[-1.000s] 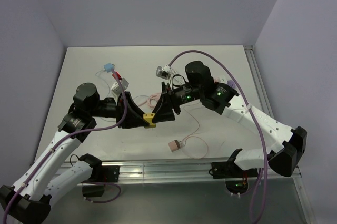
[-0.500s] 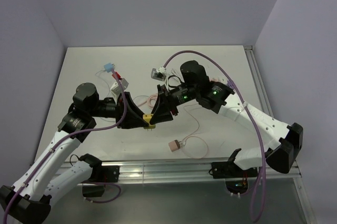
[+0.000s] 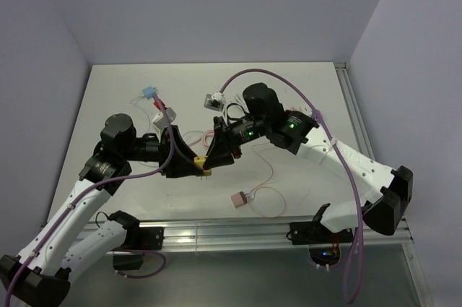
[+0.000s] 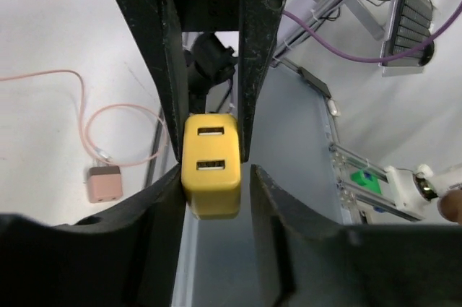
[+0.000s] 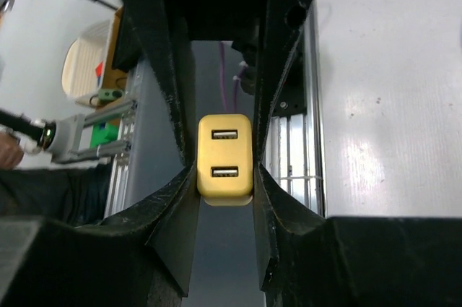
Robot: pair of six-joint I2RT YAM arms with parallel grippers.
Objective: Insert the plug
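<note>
Overhead and close wrist views share the yellow adapter (image 4: 211, 166).

White arms (image 3: 72, 213), black joints (image 3: 119, 130), purple cables (image 3: 260, 71)

Even, soft light, no hard shadows.
Weak glare on the desk (image 5: 382, 105) right of the right end effector (image 5: 225, 177); its near fingers (image 5: 173, 242) are blurred, the yellow charger (image 5: 225, 155) is sharp.

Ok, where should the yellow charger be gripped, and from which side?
Pinch the yellow charger across its two flat, parallel long sides, as the right gripper does here. Come in facing the port face: the two USB ports sit in a row between those sides, so fingers there likely leave both open for the plug.
</note>
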